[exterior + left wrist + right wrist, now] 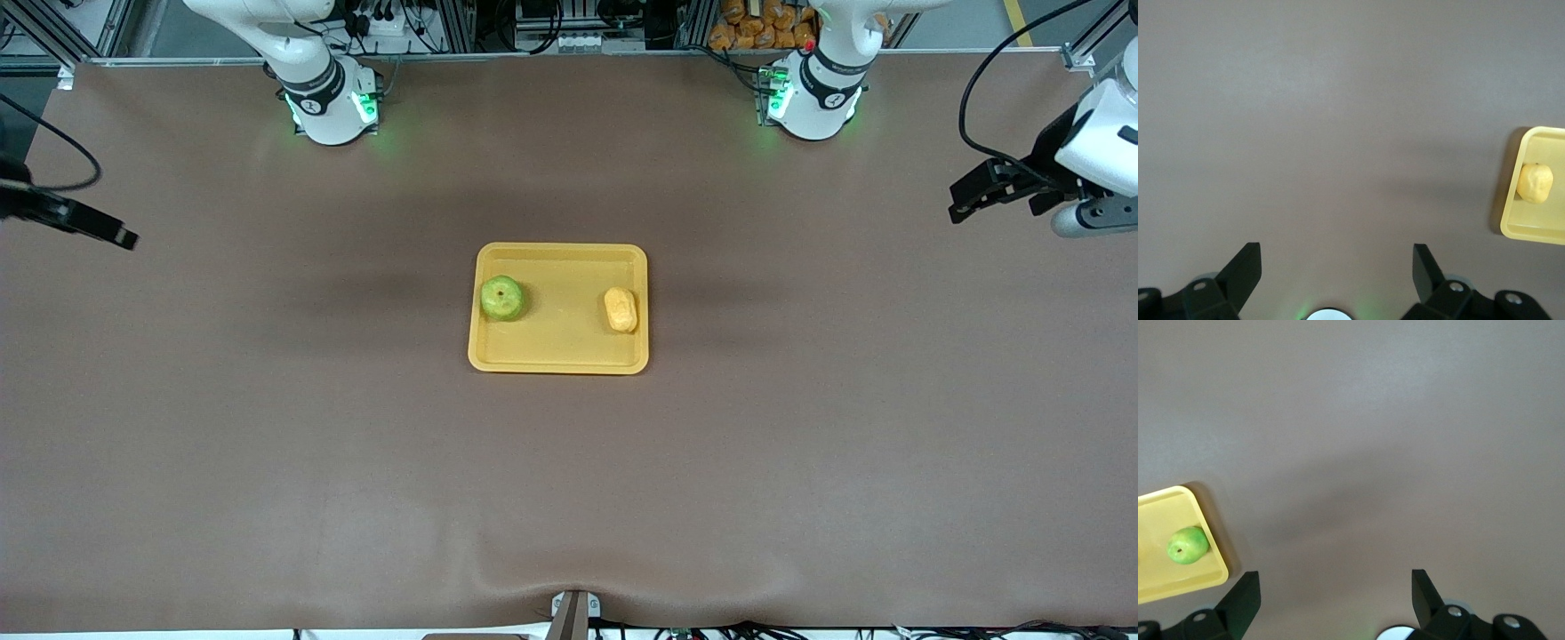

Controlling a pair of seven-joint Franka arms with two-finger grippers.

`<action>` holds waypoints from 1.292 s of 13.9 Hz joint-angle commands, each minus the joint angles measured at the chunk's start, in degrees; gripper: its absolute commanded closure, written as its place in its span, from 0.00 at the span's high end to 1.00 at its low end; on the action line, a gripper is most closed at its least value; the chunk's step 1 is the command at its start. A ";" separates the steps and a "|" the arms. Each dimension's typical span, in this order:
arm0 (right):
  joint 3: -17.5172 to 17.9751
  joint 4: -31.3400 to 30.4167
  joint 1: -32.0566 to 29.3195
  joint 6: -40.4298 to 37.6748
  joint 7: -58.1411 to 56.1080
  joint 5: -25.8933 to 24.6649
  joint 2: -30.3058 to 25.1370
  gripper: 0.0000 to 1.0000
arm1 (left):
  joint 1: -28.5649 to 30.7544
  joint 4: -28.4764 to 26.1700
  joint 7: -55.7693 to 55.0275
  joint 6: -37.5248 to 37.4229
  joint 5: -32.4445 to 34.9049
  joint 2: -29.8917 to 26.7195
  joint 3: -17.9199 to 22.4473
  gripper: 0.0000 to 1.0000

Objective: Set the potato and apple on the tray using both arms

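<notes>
The apple (pixel 502 298) and the potato (pixel 621 309) lie in the tray (pixel 560 356), apart. Keep the left gripper (pixel 1335 267) and right gripper (pixel 1335 593) wide open, empty, over bare table.

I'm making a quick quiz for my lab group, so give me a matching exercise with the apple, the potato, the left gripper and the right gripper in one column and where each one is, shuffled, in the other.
Things:
1. apple
2. potato
3. left gripper
4. right gripper

Places:
A. on the tray, toward the left arm's end
B. open, over bare table at the right arm's end
C. on the tray, toward the right arm's end
D. open, over bare table at the left arm's end

Pairs: 1-C, 2-A, 3-D, 4-B
</notes>
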 commanded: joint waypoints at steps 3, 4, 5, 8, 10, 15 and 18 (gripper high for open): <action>0.42 2.38 -0.53 -3.70 -7.52 -2.73 -1.60 1.00 | 0.28 0.59 2.36 -0.90 -0.77 -2.53 -0.47 1.00; 0.59 3.86 -0.10 -4.84 -7.52 -2.82 -1.60 1.00 | 0.20 1.81 2.36 -0.90 -0.76 -1.83 -0.56 1.00; 0.68 5.44 0.52 -5.90 -7.43 -3.08 -1.42 1.00 | 0.11 3.13 2.28 -0.90 -0.85 -0.87 -0.56 1.00; 0.59 6.34 2.19 -7.14 -7.17 -4.22 -1.42 1.00 | 0.28 4.20 2.19 -1.25 -1.20 -0.16 -0.56 1.00; 0.94 6.34 2.10 -7.14 -7.17 -4.23 -1.59 1.00 | 0.63 4.37 2.19 -2.04 -1.73 0.28 -0.47 1.00; 0.94 6.34 2.10 -7.23 -7.26 -4.14 -1.60 1.00 | 0.63 4.55 2.19 -2.13 -2.43 0.28 -0.38 1.00; 0.86 6.25 2.02 -7.23 -7.52 -4.14 -1.51 1.00 | 0.81 4.55 2.19 -2.13 -3.93 0.02 -0.03 1.00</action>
